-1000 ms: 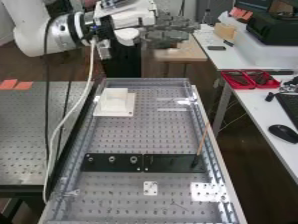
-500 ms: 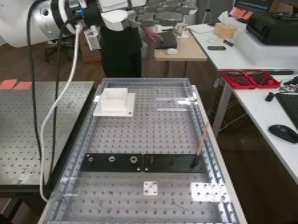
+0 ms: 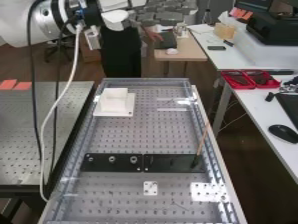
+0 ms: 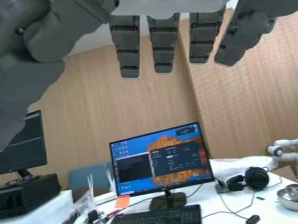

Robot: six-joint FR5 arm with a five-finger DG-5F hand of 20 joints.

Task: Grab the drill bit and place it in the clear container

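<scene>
Hand [image 3: 166, 19] of the robot hangs high toward the far end of the scene, on the white arm [image 3: 20, 30] that comes in from the left. In the wrist view its fingers [image 4: 163, 42] are straight, with the thumb well apart from them, so it is wide open and has hold of nothing.

On the bench's perforated panel [image 3: 143, 135], two black plates [image 3: 173, 164] lie end to end across the nearer part. The left one bears three round metal pieces [image 3: 112, 159]; at the right end of the other stands a thin brown stick [image 3: 204, 135] with a dark lower end, tilted toward the far right. Which of these, if any, is the drill bit cannot be told. See-through walls [image 3: 146, 81] edge the panel; whether they belong to the clear container cannot be told either.

A white block [image 3: 114, 99] sits on a flat white base [image 3: 126, 111] at the far left of the panel, and a small white plate [image 3: 151, 188] lies nearer than the black plates. To the right, a white desk [image 3: 256, 107] holds red trays [image 3: 238, 86] and a black mouse [image 3: 284, 133]. The wrist view shows a lit monitor [image 4: 161, 160], a keyboard [image 4: 159, 216] and black headphones [image 4: 256, 177].
</scene>
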